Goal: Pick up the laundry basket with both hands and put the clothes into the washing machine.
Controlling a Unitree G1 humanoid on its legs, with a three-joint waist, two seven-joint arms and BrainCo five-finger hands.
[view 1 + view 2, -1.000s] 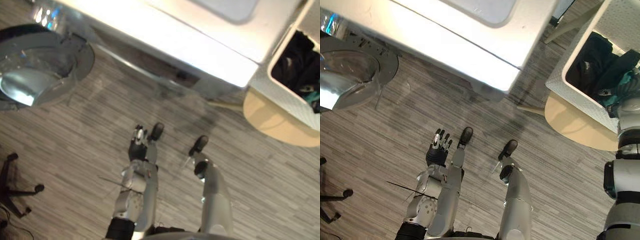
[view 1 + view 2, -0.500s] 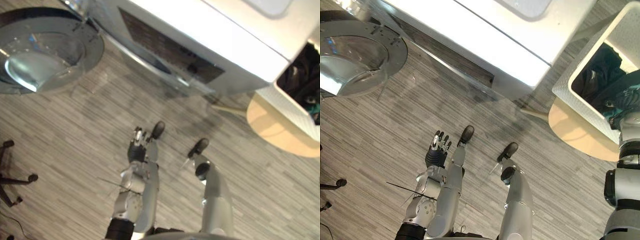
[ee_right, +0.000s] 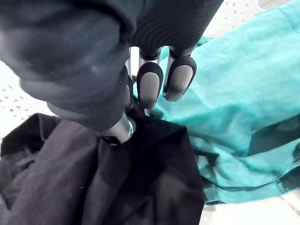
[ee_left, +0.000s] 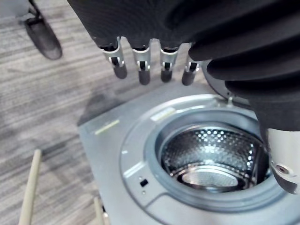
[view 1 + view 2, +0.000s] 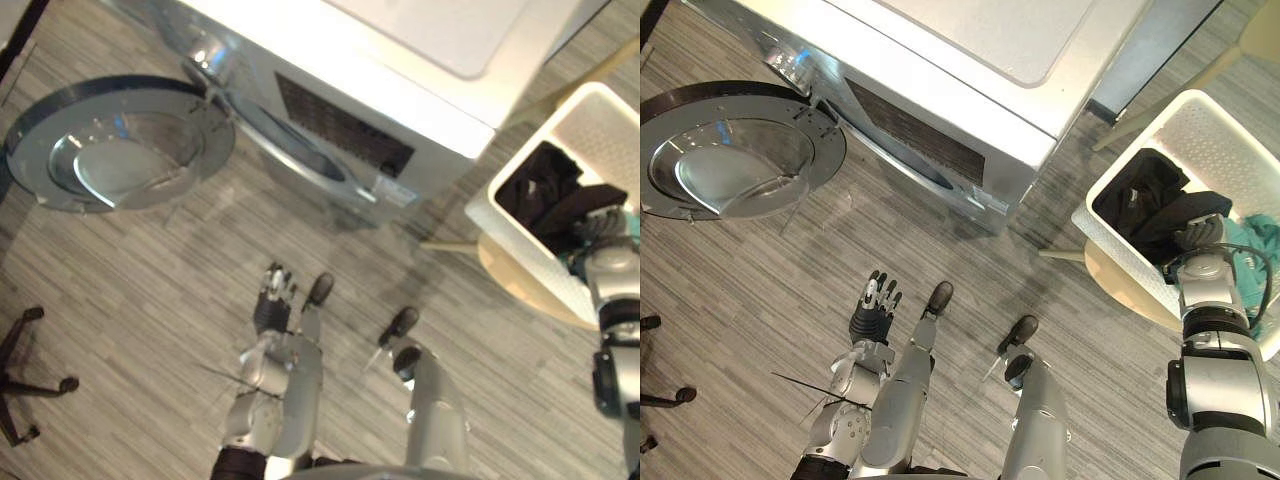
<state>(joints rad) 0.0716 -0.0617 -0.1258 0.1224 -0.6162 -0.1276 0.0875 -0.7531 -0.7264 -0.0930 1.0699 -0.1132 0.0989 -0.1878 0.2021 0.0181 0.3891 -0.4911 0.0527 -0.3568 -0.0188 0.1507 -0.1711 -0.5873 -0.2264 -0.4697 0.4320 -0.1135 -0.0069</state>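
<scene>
The white laundry basket (image 5: 1230, 140) stands at the right beside the washing machine (image 5: 970, 60), with a black garment (image 5: 1150, 205) and a teal cloth (image 3: 234, 93) inside. My right hand (image 5: 1200, 235) reaches down into the basket. Its fingers (image 3: 150, 84) are curled and the thumb presses a fold of the black garment against them, where it meets the teal cloth. The machine's round door (image 5: 735, 160) hangs wide open at the left, baring the steel drum (image 4: 211, 154). Low over the floor in front of the machine, my left hand (image 5: 872, 312) is open with straight fingers and holds nothing.
The basket rests on a round pale wooden stool (image 5: 1120, 285). A pale wooden leg (image 5: 1140, 115) slants behind the basket. The black wheeled base of a chair (image 5: 30, 380) is at the far left. Grey plank floor (image 5: 760, 290) lies between me and the machine.
The camera has swung, so the machine's front, its door and more of the basket now show. My right hand stays in the basket's clothes. The left hand keeps its open pose.
</scene>
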